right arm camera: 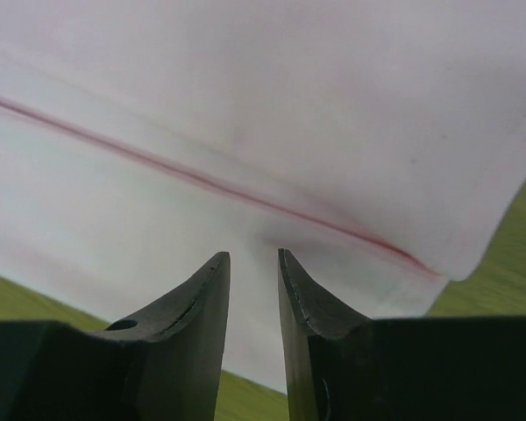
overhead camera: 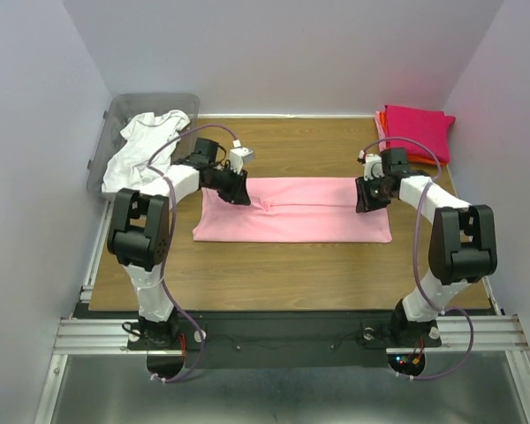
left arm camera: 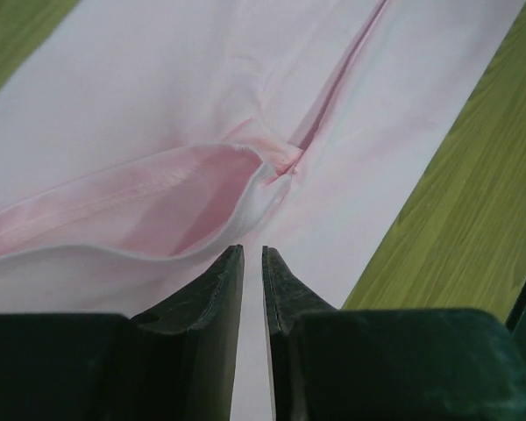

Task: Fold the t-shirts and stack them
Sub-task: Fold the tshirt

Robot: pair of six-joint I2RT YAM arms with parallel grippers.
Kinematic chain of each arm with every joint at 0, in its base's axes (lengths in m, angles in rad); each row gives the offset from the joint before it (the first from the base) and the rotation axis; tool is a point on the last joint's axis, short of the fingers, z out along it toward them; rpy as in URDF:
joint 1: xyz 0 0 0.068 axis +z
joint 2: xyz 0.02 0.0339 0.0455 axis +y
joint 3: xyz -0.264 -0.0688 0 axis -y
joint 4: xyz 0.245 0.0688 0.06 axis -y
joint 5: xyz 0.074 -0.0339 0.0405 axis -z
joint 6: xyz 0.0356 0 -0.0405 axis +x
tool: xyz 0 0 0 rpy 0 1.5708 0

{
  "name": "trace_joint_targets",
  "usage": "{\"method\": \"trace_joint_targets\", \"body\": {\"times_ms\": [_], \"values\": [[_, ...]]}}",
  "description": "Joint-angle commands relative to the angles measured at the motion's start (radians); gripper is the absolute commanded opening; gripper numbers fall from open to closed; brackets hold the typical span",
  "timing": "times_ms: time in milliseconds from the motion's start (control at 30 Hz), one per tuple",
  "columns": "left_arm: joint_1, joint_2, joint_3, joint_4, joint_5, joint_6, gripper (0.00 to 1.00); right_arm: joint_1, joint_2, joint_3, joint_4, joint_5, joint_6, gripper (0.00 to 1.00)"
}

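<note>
A light pink t-shirt (overhead camera: 291,212) lies across the middle of the table, folded into a long flat band. My left gripper (overhead camera: 241,192) is low over its left end. In the left wrist view that gripper (left arm camera: 253,250) has its jaws a narrow slit apart, just short of a raised fold of the pink cloth (left arm camera: 158,202), with nothing between them. My right gripper (overhead camera: 364,199) is over the right end. The right wrist view shows it (right arm camera: 253,254) with jaws apart above the pink cloth (right arm camera: 245,88), near a seam line. A white t-shirt (overhead camera: 146,146) hangs crumpled over the bin.
The clear grey bin (overhead camera: 115,110) stands at the back left corner. A stack of folded magenta and orange t-shirts (overhead camera: 417,131) sits at the back right. Bare wooden table (overhead camera: 291,274) runs along the near side of the pink shirt.
</note>
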Motion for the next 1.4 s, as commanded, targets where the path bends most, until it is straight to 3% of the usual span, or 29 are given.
{"method": "trace_joint_targets", "body": {"times_ms": [0,333,533,633,767,1067,1367], "values": [[-0.034,0.053,0.041,0.052,-0.045,-0.044,0.26,-0.028,0.056,0.071,0.0,0.045,-0.071,0.34],[-0.046,0.261,0.219,0.098,-0.09,-0.101,0.26,-0.032,0.188,0.049,0.001,0.068,-0.108,0.31],[-0.046,0.263,0.294,-0.008,-0.141,-0.04,0.32,-0.031,0.096,-0.036,-0.04,-0.02,-0.088,0.3],[-0.044,0.18,0.267,-0.034,-0.173,-0.036,0.38,-0.031,-0.038,-0.027,-0.085,-0.122,-0.079,0.32],[-0.047,-0.034,0.139,-0.051,-0.228,-0.026,0.4,-0.039,-0.143,0.062,-0.093,-0.139,-0.074,0.36],[-0.049,-0.107,-0.039,-0.065,-0.423,-0.101,0.38,-0.037,0.157,0.281,-0.091,0.016,-0.142,0.31],[-0.049,-0.018,-0.06,-0.062,-0.519,-0.083,0.37,-0.039,0.233,0.216,-0.088,0.024,-0.197,0.28]]}}
